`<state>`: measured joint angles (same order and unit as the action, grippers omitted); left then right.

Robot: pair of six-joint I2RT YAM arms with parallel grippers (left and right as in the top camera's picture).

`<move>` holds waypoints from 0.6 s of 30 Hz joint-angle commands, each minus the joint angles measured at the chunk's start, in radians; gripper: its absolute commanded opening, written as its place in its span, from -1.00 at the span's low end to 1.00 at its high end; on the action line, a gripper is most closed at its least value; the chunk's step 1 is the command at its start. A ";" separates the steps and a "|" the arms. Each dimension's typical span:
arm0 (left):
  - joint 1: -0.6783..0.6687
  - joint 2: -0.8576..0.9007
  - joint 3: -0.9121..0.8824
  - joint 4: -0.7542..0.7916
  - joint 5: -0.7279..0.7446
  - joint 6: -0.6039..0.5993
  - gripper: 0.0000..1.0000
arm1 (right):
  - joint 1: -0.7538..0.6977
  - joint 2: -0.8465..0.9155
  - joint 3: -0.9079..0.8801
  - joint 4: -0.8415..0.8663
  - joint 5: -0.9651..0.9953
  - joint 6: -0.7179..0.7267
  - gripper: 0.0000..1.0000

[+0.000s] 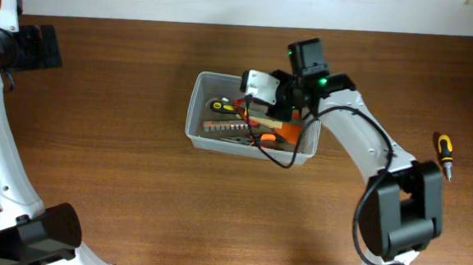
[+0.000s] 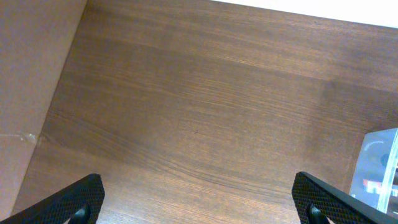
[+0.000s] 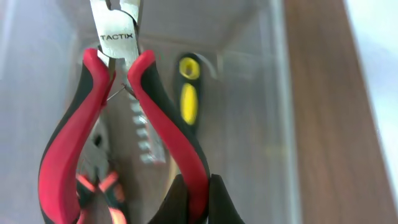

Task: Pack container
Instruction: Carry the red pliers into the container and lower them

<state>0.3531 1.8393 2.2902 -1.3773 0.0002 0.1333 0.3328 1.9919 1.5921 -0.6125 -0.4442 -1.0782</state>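
The container (image 1: 199, 105) is a clear plastic tub at the table's middle; it also shows in the right wrist view (image 3: 261, 93) and as a corner in the left wrist view (image 2: 380, 163). Inside lie a yellow-and-black screwdriver (image 3: 188, 93), a strip of bits (image 1: 224, 128) and orange-handled tools (image 1: 276, 135). My right gripper (image 3: 198, 202) is shut on one handle of red-and-black pliers (image 3: 68, 162) and holds them over the tub; in the overhead view this gripper (image 1: 259, 101) sits above the tub's right half. My left gripper (image 2: 199, 202) is open and empty above bare wood, far left of the tub.
A second yellow-and-black screwdriver (image 1: 444, 153) lies on the table at the far right. The right arm's elbow (image 1: 401, 200) stands at the front right. The left arm's elbow (image 1: 33, 231) is at the front left.
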 commanded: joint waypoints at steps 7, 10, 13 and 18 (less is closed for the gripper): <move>0.003 -0.005 0.001 -0.001 0.004 -0.009 0.98 | 0.067 0.068 0.009 0.016 -0.035 -0.006 -0.92; 0.003 -0.005 0.001 -0.001 0.004 -0.009 0.98 | 0.067 0.080 0.008 0.015 -0.035 -0.006 -0.92; 0.003 -0.005 0.001 -0.001 0.004 -0.009 0.98 | 0.071 0.089 0.008 0.014 -0.035 -0.005 -0.92; 0.003 -0.005 0.001 -0.001 0.004 -0.009 0.98 | 0.081 0.098 0.005 0.014 -0.034 -0.002 -0.92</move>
<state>0.3531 1.8393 2.2902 -1.3773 0.0002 0.1333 0.4019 2.0773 1.5921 -0.5980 -0.4480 -1.0782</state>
